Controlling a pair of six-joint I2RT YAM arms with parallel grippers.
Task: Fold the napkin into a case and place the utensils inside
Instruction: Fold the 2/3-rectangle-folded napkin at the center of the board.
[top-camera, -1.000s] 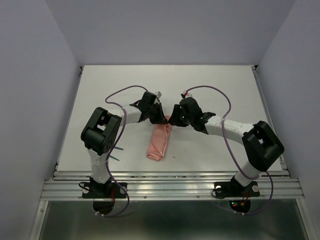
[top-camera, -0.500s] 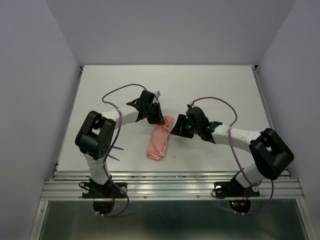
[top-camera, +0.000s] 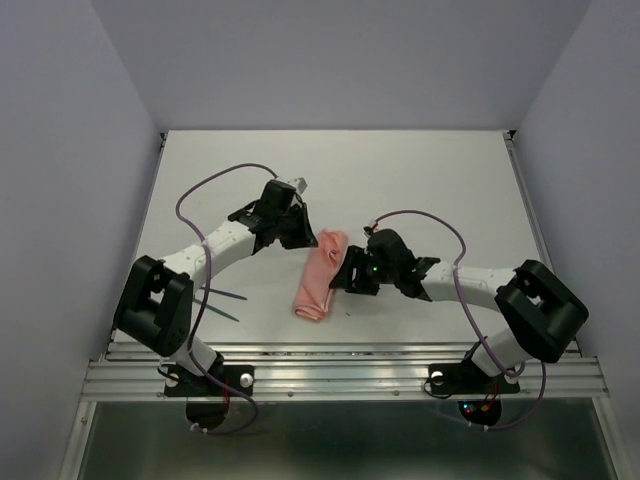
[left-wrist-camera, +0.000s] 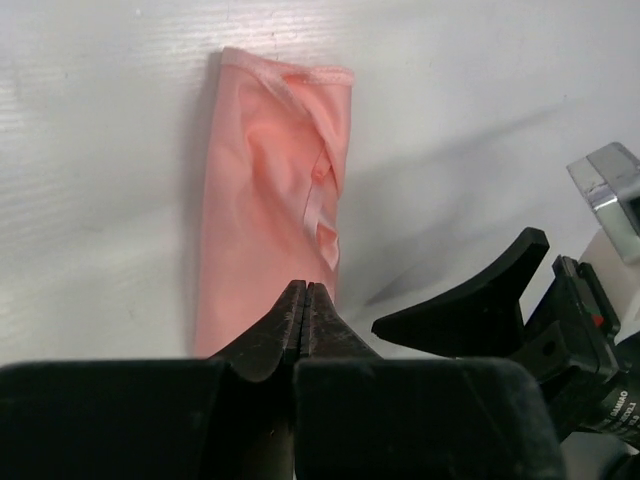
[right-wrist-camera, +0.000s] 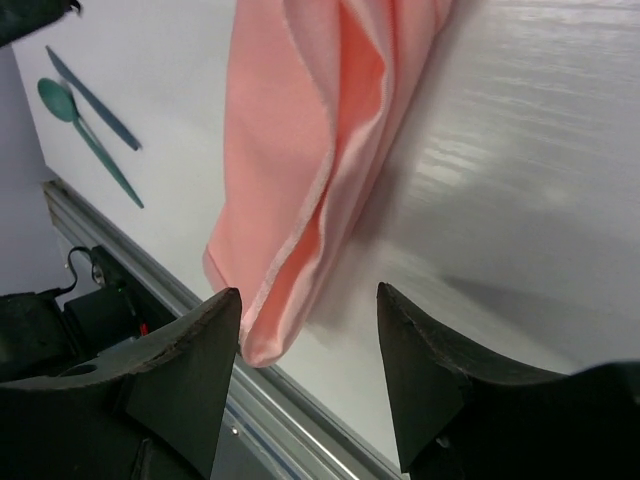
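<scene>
Napkin (top-camera: 320, 277), salmon-pink cloth, lies folded narrow to receive teal plastic utensils (right-wrist-camera: 97, 150); left hand (left-wrist-camera: 307, 292) clenched empty, right hand (right-wrist-camera: 305, 300) released.

Pale lavender walls (top-camera: 60, 150) enclose a white table (top-camera: 420, 170) on three sides. Aluminium rails (top-camera: 340, 375) edge its near side.

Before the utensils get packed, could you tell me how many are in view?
2: a spoon and another utensil, side by side left of the napkin; more may be hidden.
</scene>
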